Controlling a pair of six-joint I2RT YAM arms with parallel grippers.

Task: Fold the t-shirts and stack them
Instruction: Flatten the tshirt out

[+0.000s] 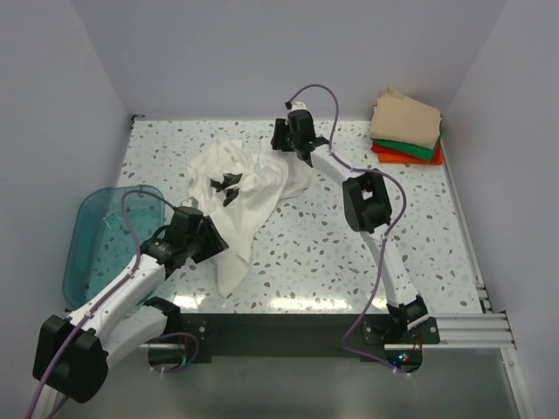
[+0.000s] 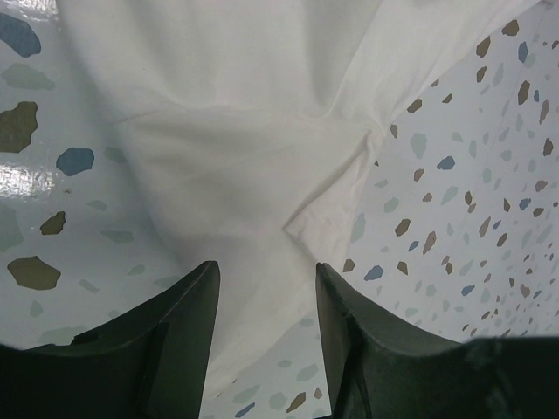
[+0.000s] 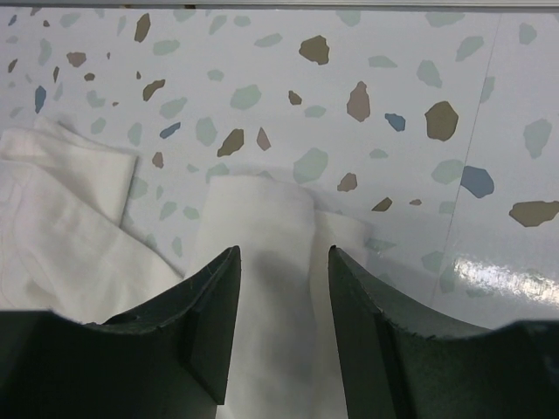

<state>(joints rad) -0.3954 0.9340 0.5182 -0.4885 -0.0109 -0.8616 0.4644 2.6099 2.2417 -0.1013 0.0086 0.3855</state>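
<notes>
left tool [image 1: 217, 249], in the top view, is sitting at the near-left edge of the white t-shirt [image 1: 253, 196], by the long tail of cloth that is trailing toward the arm bases. right tool [image 1: 285, 142] is reaching down at the far edge of the same shirt. the shirt is lying crumpled and unfolded on the speckled counter [image 1: 367, 262], with a small black print [image 1: 229, 185] showing near its middle. three folded t-shirts are sitting stacked in the far right corner, well apart from both tools: a tan one [image 1: 406, 118] on top, a green one [image 1: 412, 147] under it, an orange-red one [image 1: 391, 156] at the bottom. that is making four t-shirts, two tools and one teal bin [image 1: 100, 236] at the left edge.

in the left wrist view, the left tool [image 2: 266, 271] is standing with its jaws apart, pinching nothing. the white t-shirt [image 2: 244, 131] is spreading ahead of and beneath the gap, with a hemmed corner lying just ahead of it and the counter [image 2: 472, 175] showing on both sides.

in the right wrist view, the right tool [image 3: 284, 253] is also standing with its jaws apart, clamping nothing. a flat strip of the white t-shirt [image 3: 262, 227] is running through the gap on the counter [image 3: 349, 87], with more folds lying to the left.
</notes>
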